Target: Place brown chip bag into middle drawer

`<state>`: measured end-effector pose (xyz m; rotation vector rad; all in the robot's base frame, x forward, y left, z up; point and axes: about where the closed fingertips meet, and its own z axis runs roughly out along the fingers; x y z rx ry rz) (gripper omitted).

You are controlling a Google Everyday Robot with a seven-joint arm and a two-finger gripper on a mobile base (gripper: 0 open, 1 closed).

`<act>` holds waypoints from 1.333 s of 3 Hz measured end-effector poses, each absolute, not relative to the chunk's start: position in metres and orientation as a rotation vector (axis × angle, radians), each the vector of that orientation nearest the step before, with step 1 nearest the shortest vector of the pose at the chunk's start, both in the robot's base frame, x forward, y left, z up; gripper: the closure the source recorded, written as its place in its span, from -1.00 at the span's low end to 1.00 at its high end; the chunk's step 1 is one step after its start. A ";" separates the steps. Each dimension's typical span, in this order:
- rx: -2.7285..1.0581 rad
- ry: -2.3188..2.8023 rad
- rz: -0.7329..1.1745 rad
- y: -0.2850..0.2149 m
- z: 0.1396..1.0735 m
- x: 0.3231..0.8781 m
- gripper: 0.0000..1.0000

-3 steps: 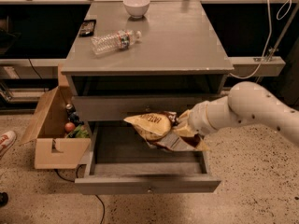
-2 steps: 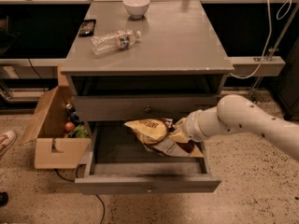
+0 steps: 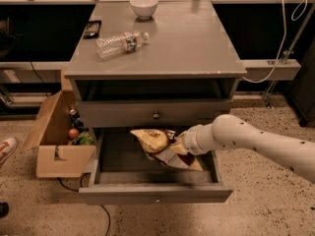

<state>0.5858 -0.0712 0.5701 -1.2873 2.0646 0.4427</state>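
brown chip bag (image 3: 153, 140): lower than before, down inside the open middle drawer (image 3: 123, 194)
gripper (image 3: 181, 146): shifted left and down, pinching the bag's right end

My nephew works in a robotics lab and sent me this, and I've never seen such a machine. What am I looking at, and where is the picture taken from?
There is one picture, taken from above and in front of a grey cabinet, looking down. The white tube coming in from the right is the robot's arm. Its claw, at the arm's tip, is over the open middle drawer and partly in front of the brown chip bag, which sits right against it. Whether the claw is gripping the bag cannot be made out. The upper drawer is closed. On the cabinet top are a clear plastic bottle on its side, a white bowl and a small dark object. A cardboard box stands on the floor at the picture's left.
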 end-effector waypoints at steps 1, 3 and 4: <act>-1.271 2.070 0.481 -0.047 0.544 0.591 0.92; -1.271 2.070 0.481 -0.047 0.544 0.591 0.00; -1.271 2.070 0.481 -0.047 0.544 0.591 -0.63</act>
